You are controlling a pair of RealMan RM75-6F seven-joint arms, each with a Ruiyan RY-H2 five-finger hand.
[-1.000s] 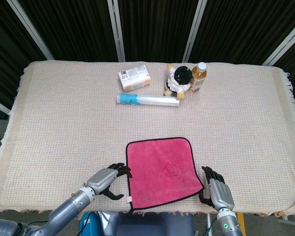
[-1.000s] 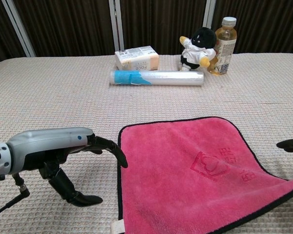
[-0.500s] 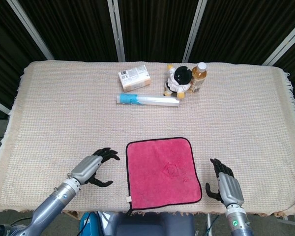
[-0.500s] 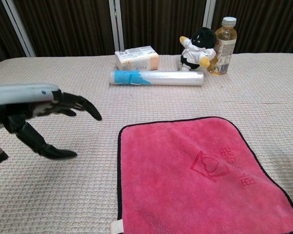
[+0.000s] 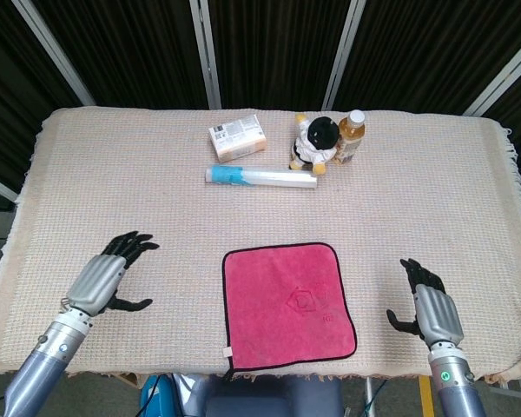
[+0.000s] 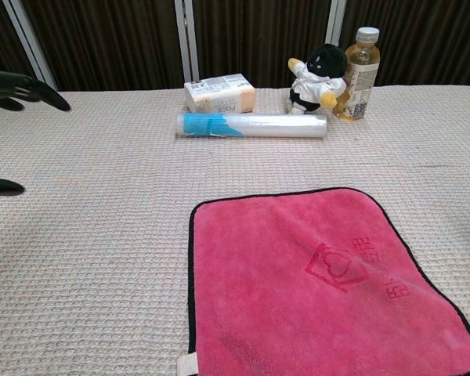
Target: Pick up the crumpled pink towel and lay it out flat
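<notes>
Dark curtain panels are standing behind a table (image 5: 87, 200) covered in beige woven cloth, where the pink towel (image 5: 286, 301) is lying spread flat at the near middle. Both hands are hovering empty with fingers apart, the left hand (image 5: 104, 280) well left of it and the right hand (image 5: 432, 309) well right.

Fuzzy matt towel (image 5: 288, 301), woven tablecloth (image 5: 139, 208)
</notes>
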